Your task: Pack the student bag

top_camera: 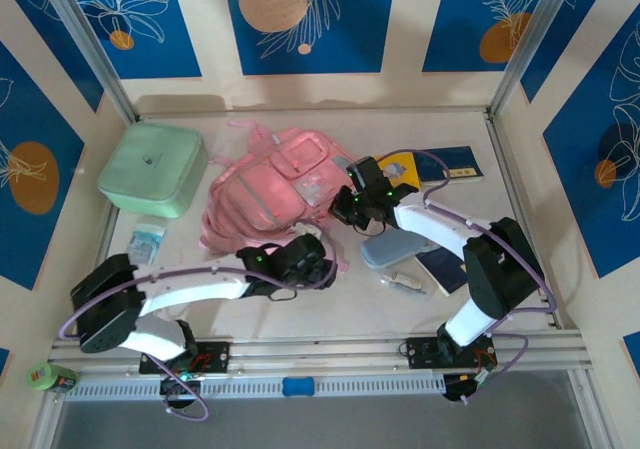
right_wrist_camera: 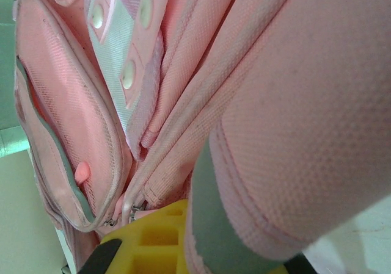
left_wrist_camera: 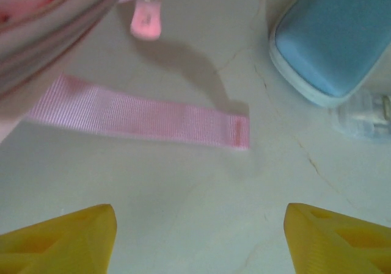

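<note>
Left pincer [left_wrist_camera: 201,237]: my yellow fingers spread wide, nothing between them, bare table [left_wrist_camera: 183,188] below. Pink strap end [left_wrist_camera: 146,112] lies flat on table just ahead. Blue pencil case [left_wrist_camera: 330,42] ahead, to right. Right pincer [top_camera: 352,205]: clamped on fold of student bag [top_camera: 265,194] at its right edge. Bag lies flat mid-table. Mint-green box [top_camera: 152,169] just beside bag on left, pencil case near its right front.
</note>
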